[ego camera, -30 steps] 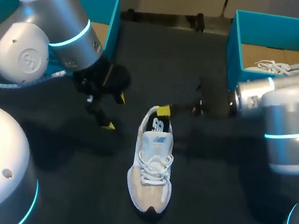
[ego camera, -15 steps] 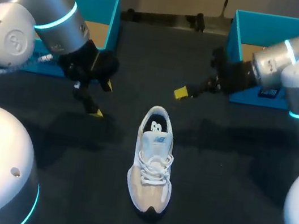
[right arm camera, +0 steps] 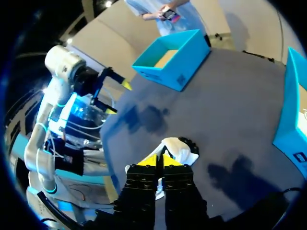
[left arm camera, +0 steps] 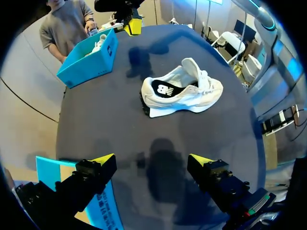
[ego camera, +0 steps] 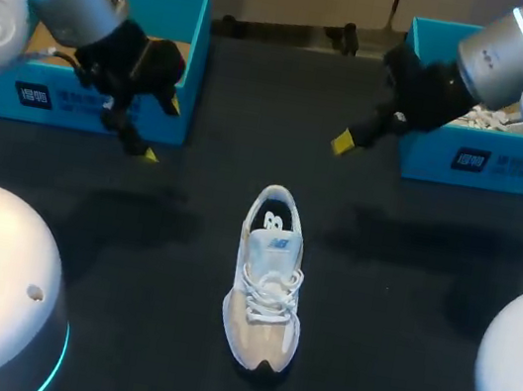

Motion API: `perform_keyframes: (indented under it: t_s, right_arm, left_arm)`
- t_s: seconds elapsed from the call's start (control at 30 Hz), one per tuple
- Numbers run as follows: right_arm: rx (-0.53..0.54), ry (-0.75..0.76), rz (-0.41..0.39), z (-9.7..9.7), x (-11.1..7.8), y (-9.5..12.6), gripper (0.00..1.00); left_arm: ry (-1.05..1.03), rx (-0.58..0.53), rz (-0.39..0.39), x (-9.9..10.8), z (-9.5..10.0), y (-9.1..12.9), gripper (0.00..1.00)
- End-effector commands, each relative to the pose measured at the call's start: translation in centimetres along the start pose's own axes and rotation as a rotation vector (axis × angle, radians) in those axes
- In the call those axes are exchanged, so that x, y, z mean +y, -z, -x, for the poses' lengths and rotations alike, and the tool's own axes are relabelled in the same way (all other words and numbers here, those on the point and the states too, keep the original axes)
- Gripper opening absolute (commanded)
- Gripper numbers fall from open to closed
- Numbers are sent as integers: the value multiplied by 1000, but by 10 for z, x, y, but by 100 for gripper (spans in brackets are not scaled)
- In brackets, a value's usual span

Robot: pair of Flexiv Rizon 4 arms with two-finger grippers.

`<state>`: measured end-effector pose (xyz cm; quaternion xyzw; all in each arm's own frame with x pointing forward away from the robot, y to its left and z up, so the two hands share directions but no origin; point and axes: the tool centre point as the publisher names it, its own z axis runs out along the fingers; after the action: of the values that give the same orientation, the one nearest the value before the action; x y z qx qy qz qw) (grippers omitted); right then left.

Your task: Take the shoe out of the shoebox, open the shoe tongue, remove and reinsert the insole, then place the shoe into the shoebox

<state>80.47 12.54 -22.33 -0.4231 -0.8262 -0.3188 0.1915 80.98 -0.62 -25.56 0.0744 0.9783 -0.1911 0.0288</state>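
Note:
A white and beige sneaker (ego camera: pixel 267 282) lies upright in the middle of the dark table, toe toward the front edge, its insole visible inside the heel. In the left wrist view the sneaker (left arm camera: pixel 182 88) rests well ahead of my left gripper (left arm camera: pixel 152 160), which is open and holds nothing. That left gripper (ego camera: pixel 160 130) hovers beside the left teal shoebox (ego camera: pixel 193 18). My right gripper (ego camera: pixel 342 144) is shut on nothing, raised behind and to the right of the sneaker. In the right wrist view its shut tips (right arm camera: pixel 160 160) partly cover the sneaker (right arm camera: pixel 182 148) far below.
The left teal shoebox (right arm camera: pixel 184 55) stands at the back left showing a bare cardboard floor. The right teal shoebox (ego camera: pixel 429 153) at the back right holds a second white shoe (ego camera: pixel 490 118). A person stands beyond the far edge, not reaching over.
Both arms have pulled back and up from the sneaker toward their shoeboxes. The right gripper has closed with nothing in it. The sneaker has stayed in place.

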Motion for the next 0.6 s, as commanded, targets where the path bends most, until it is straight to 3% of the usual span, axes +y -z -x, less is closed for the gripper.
perform_keyframes:
  t_s: [0.03, 0.4, 0.6]
  right_arm:
    - [-185, -43, 43, -9, -6, 3, 0]
    - [-185, -43, 43, -9, -6, 3, 0]
    - [-230, -56, 58, -20, 4, -15, 0]
  left_arm:
    - [-3, -12, -9, 5, -7, 4, 100]
    - [-3, -12, -9, 5, -7, 4, 100]
    - [-243, 63, -3, 33, 18, 26, 100]
